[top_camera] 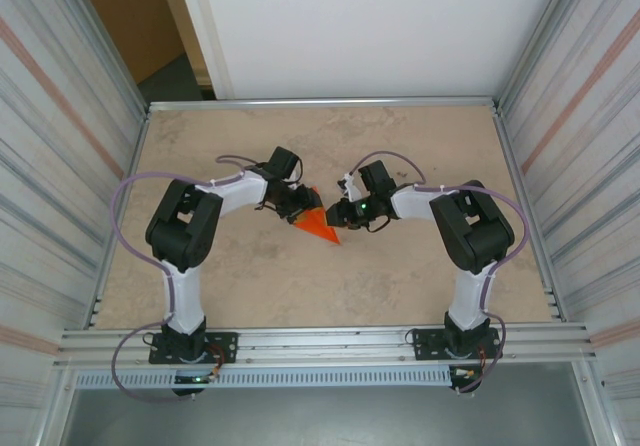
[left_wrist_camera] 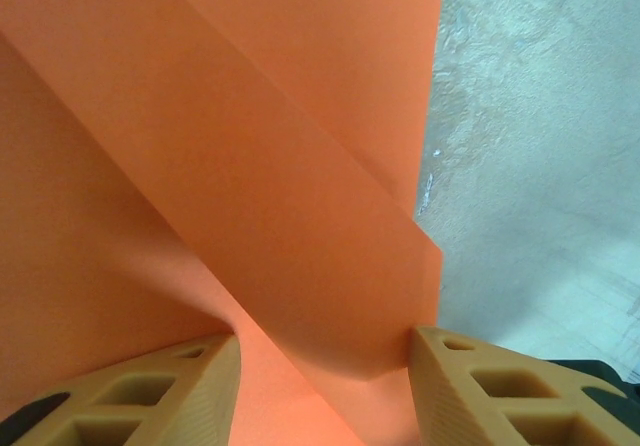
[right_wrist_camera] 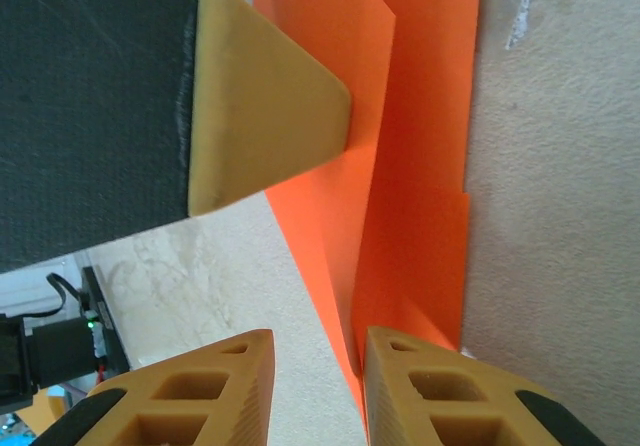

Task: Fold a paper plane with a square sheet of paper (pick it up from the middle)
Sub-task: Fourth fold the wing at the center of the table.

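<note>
The square sheet of paper [top_camera: 322, 228] is bright orange and folded into a narrow pointed wedge, lying mid-table between both arms. My left gripper [top_camera: 300, 213] is at its upper left end. In the left wrist view the paper [left_wrist_camera: 250, 166] bows between the two tan fingers [left_wrist_camera: 190, 391] and touches both, and my left gripper [left_wrist_camera: 325, 366] is part open. My right gripper [top_camera: 338, 218] is at the paper's right side. Its jaws [right_wrist_camera: 318, 366] stand slightly apart over bare table, and the paper's edge [right_wrist_camera: 420, 166] runs along the right finger's inner face. A left-gripper finger [right_wrist_camera: 270, 106] presses on the paper.
The beige marbled table [top_camera: 400, 276] is walled by corrugated metal panels [top_camera: 60, 146] on both sides and a white board [top_camera: 380, 26] behind. An aluminium rail [top_camera: 320, 344] carrying both arm bases runs along the near edge. Bare tabletop [left_wrist_camera: 540, 166] lies right of the paper.
</note>
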Available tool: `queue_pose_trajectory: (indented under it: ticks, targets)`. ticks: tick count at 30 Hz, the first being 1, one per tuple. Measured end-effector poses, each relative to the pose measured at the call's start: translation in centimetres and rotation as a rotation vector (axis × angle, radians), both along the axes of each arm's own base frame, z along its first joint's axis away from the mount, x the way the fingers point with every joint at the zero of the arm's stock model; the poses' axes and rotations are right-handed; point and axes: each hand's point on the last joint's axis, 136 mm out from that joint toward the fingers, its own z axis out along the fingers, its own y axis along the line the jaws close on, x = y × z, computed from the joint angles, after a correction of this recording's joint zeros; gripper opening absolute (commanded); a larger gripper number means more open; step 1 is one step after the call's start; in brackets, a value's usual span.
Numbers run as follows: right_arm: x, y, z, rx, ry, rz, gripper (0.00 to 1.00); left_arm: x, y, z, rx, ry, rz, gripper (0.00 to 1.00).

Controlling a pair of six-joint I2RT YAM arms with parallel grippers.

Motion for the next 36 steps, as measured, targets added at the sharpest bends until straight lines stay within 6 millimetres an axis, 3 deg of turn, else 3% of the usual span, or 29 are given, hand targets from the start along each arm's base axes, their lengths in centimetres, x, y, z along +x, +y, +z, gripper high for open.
queue_pose_trajectory:
  ticks: [10, 36]
  targets:
    - [-0.2, -0.1, -1.2, -0.022, 0.033, 0.005, 0.26, 0.1, 0.0, -0.1, 0.013, 0.012, 0.002, 0.50]
    - [-0.1, -0.1, -2.2, 0.015, 0.078, 0.021, 0.08, 0.1, 0.0, 0.0, 0.017, 0.018, 0.001, 0.51]
